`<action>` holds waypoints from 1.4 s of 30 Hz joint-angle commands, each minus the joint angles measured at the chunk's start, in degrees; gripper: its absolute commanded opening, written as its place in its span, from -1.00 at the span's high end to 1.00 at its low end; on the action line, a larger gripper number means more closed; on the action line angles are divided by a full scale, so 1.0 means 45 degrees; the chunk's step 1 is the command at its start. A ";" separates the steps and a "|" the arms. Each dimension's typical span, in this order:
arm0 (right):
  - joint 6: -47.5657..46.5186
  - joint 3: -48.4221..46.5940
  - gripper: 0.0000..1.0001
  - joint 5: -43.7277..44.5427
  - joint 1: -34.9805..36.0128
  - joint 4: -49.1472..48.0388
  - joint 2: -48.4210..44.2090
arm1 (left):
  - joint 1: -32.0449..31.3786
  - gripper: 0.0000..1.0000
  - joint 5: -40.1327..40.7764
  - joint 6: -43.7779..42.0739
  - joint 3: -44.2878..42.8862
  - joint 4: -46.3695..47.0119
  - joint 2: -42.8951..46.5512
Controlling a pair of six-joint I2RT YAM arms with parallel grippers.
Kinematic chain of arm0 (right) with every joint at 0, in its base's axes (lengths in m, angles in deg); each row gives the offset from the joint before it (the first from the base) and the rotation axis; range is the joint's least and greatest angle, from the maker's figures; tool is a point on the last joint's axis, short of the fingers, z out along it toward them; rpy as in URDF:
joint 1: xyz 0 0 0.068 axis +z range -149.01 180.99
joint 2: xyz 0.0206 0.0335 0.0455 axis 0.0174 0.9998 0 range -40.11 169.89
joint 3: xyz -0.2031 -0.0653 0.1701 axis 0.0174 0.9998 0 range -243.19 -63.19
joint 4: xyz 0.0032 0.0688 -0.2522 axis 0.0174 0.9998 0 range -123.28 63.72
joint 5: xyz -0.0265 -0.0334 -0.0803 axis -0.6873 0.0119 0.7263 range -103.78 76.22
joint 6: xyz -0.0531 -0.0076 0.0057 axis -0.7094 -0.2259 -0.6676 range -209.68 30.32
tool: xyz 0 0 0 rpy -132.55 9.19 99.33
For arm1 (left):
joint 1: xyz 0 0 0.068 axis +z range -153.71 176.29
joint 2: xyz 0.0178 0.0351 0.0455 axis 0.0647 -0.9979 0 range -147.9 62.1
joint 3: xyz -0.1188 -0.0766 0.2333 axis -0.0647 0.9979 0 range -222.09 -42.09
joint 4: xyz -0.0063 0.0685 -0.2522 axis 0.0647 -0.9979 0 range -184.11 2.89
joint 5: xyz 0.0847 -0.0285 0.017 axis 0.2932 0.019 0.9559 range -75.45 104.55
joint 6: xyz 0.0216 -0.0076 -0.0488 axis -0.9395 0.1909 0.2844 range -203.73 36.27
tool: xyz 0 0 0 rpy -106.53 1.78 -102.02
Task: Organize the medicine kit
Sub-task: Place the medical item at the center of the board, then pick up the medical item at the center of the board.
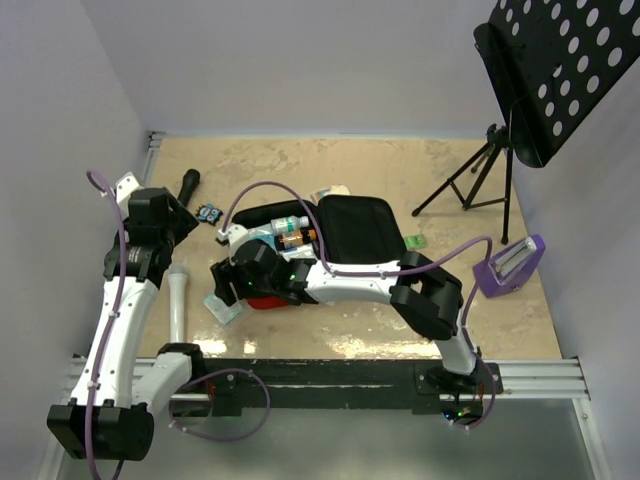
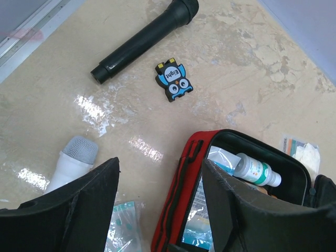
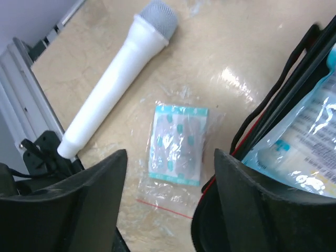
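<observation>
Kit [image 1: 358,236]: red zip case, lying open on the desk, mouth up. Its base sits just beside the right claw [image 3: 169,155], on the right-finger side, and the lid is folded flat beyond it. The long axis, base to lid, runs sideways from that claw, with the lid end farther off. Right claw: released, jaws wide, nothing between them. A packet [image 3: 177,144] lies on the desk directly below the gap, between the kit wall and a white mic [image 3: 113,84], its long axis crossing the closing line. Left claw [image 2: 160,163]: released, empty, standing farther off, with the kit corner ahead of its right finger. The right claw is the nearer of the two and looks better placed for the packet.
</observation>
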 commanded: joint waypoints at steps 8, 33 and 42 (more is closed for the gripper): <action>0.0520 0.1263 -0.51 0.0925 -0.0071 -0.0148 -0.4597 | 0.0113 -0.27 -0.2733 -0.0662 0.0931 0.1517 -0.0600; 0.5093 0.8981 -0.51 0.6322 -0.7644 0.4469 -1.1207 | -0.2211 -0.36 -0.2544 -0.0311 0.2905 0.3961 -0.3708; 0.3277 0.7478 -0.74 0.5852 -1.0637 0.3022 -0.7495 | -0.2211 -0.36 -0.2680 -0.0428 0.3022 0.3824 -0.3083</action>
